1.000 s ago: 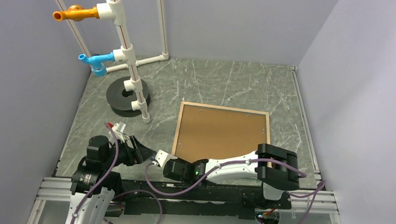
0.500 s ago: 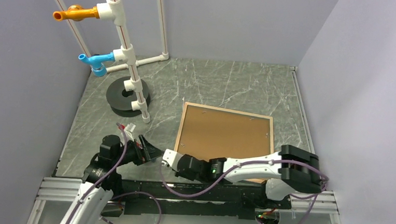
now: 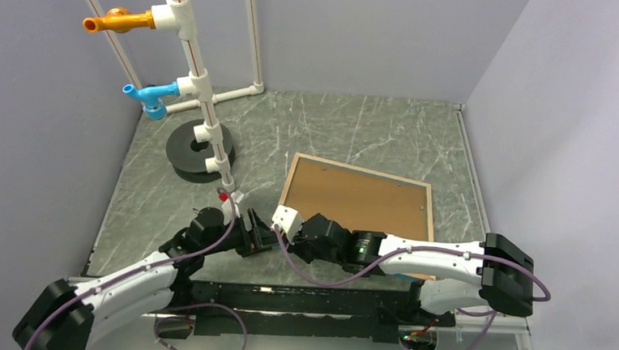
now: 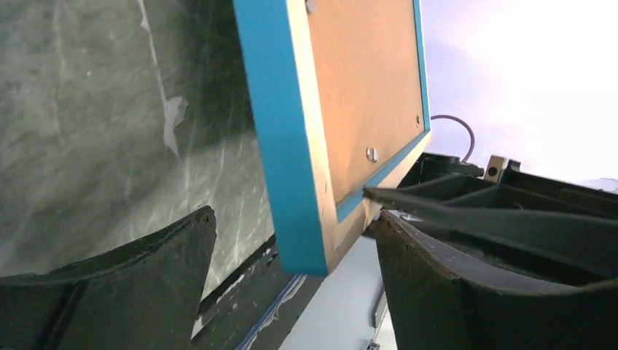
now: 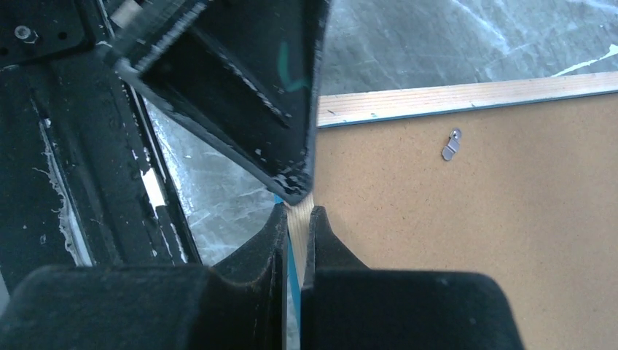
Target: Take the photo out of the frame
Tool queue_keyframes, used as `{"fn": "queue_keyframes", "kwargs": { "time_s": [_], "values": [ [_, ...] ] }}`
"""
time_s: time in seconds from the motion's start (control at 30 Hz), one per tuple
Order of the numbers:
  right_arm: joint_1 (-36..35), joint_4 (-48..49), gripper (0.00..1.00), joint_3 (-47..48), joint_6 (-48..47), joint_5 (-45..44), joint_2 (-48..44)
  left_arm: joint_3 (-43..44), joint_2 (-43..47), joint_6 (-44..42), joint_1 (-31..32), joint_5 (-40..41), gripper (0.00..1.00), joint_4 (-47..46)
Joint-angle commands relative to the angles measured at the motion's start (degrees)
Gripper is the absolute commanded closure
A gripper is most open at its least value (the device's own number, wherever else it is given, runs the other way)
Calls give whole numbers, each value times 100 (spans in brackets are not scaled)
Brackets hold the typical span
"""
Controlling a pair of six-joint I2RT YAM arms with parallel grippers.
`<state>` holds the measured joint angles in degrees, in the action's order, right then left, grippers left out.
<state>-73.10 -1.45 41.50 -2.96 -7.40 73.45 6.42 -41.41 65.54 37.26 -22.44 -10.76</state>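
The frame (image 3: 293, 180) lies back-up on the table, its brown backing board (image 3: 353, 200) facing up. The photo is hidden under the board. My right gripper (image 3: 284, 222) is shut on the frame's near-left rim (image 5: 298, 217), holding that corner raised; the board (image 5: 474, 219) and a metal clip (image 5: 451, 144) show beside it. My left gripper (image 3: 263, 237) is open, and the frame's turquoise corner (image 4: 291, 189) sits between its spread fingers (image 4: 146, 270) in the left wrist view. The left gripper's finger (image 5: 248, 87) shows in the right wrist view, just touching the rim.
A white pipe stand (image 3: 205, 104) with an orange fitting (image 3: 121, 22) and a blue fitting (image 3: 149, 97) rises in front of a black disc at the back left. Walls close in the table on three sides. A black rail (image 3: 323, 302) runs along the near edge.
The right gripper has lifted the frame's near-left corner up off the table, turning the frame. The left arm has stretched out to the right, bringing its open gripper around that corner.
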Motion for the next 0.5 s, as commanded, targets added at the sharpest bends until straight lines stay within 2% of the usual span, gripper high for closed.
{"fn": "queue_keyframes", "kwargs": {
  "time_s": [0.0, 0.17, 0.37, 0.4, 0.43, 0.47],
  "values": [
    [30, 516, 100, 136, 38, 178, -305, 233, -548, 397, 152, 357, 21, -1595],
    [28, 516, 100, 60, 128, 189, -363, 133, -336, 568, 168, 837, 32, -1588],
    [23, 352, 100, 213, 268, -10, -268, 202, -259, 519, 169, 970, 67, -1496],
    [24, 211, 100, 314, 368, -156, -228, 184, -264, 524, 175, 953, 76, -1552],
    [24, -97, 97, 468, 518, -391, -177, 158, -252, 543, 169, 952, 85, -1593],
    [12, -402, 83, 617, 658, -615, -155, 140, -211, 580, 179, 970, 92, -1598]
  ]
}}
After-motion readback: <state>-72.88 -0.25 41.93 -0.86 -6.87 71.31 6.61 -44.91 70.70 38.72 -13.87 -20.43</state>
